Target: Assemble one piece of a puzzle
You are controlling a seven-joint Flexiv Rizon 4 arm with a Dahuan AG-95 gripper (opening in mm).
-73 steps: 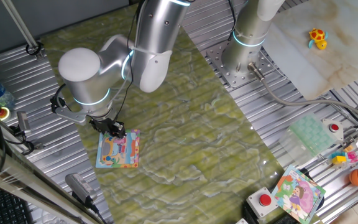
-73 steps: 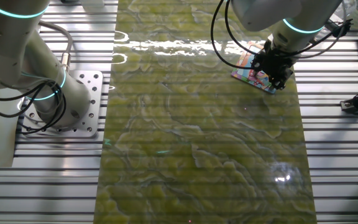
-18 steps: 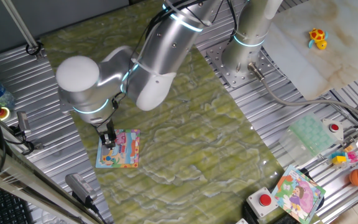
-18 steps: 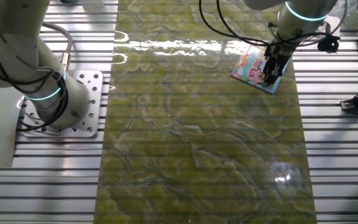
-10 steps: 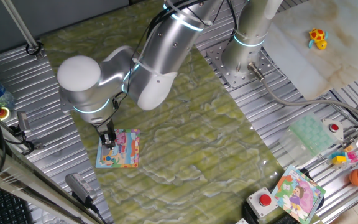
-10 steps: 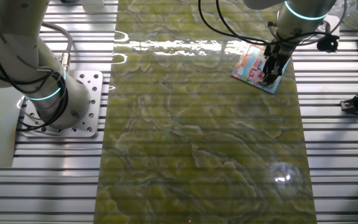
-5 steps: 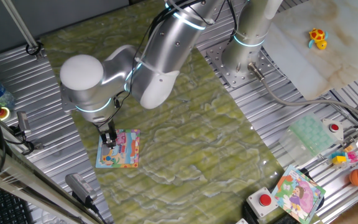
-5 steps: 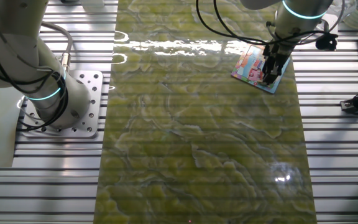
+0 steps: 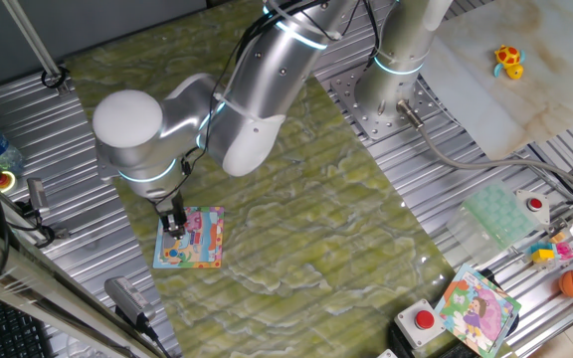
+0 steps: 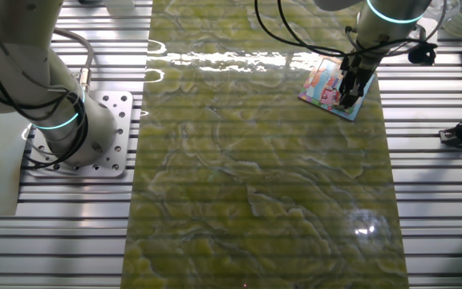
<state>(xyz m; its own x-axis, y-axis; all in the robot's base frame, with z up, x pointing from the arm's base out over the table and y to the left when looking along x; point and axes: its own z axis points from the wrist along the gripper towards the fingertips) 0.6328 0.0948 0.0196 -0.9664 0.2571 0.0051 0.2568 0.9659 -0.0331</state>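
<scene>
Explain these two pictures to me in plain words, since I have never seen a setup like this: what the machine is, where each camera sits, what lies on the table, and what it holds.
The big silver machine is a robot arm with glowing rings at its joints. Both pictures show the same moment, taken by two fixed cameras looking down at the table from different sides.

At the arm's tip is a small black two-fingered hand, pointing straight down over the puzzle, a flat square board with a light-blue border and a colourful cartoon picture. The board lies on a green marbled mat.

The hand's tips sit right at the board's surface, but the pictures are too small to show whether it is open, shut or holding a piece.

Off the mat, a second puzzle board with a different picture lies near a red button.
</scene>
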